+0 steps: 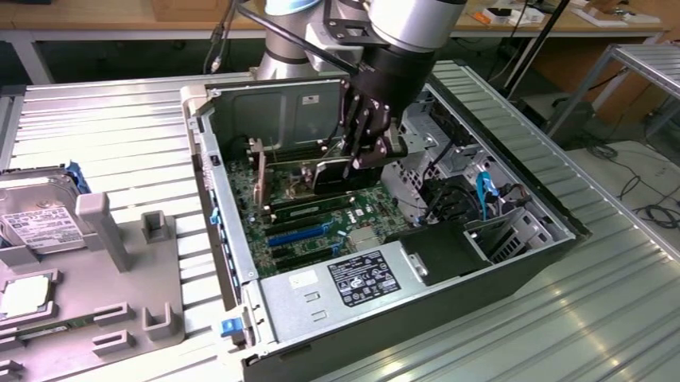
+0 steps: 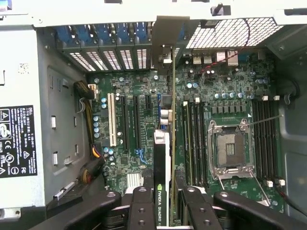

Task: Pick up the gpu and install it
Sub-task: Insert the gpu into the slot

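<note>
Gripper [image 2: 165,207] clamps the gpu [image 2: 161,153] (edge-on) over the motherboard [image 2: 125,164].

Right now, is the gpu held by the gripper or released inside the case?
Held. In the wrist view the gripper clamps the gpu edge-on over the motherboard. Whether it is seated in a slot, cannot tell.

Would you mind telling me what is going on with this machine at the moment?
The robot arm's gripper is inside the open grey desktop computer case, gripping a thin black graphics card with a silver metal end bracket. The card stands on edge over the expansion slots of the green motherboard, bracket toward the case's rear wall. Whether it is seated in a slot cannot be told.
</note>
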You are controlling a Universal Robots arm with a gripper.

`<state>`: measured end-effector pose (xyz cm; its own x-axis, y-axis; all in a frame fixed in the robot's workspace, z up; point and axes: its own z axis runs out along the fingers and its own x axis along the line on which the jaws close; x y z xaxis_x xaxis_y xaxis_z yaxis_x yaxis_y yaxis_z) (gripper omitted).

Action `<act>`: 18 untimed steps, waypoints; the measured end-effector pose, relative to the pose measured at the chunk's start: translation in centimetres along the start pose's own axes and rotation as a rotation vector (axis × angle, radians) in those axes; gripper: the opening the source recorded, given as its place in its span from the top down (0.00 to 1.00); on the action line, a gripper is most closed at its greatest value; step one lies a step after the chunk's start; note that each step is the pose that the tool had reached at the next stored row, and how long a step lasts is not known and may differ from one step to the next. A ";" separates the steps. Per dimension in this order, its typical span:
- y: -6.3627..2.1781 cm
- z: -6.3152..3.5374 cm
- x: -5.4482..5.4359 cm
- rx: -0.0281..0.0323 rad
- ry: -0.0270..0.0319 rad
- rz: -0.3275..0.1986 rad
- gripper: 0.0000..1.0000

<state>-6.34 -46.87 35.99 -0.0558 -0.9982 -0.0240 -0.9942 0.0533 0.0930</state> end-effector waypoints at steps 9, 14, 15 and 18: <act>0.00 0.01 0.0 0.0000 0.0000 0.000 0.73; -0.09 0.91 0.0 0.0008 -0.0008 0.000 0.73; -0.10 1.11 0.0 0.0008 -0.0008 0.000 0.73; -0.15 1.50 0.0 0.0008 -0.0013 0.000 0.73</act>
<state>-6.32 -46.80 34.48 -0.0557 -0.9981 -0.0253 -0.9943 0.0532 0.0922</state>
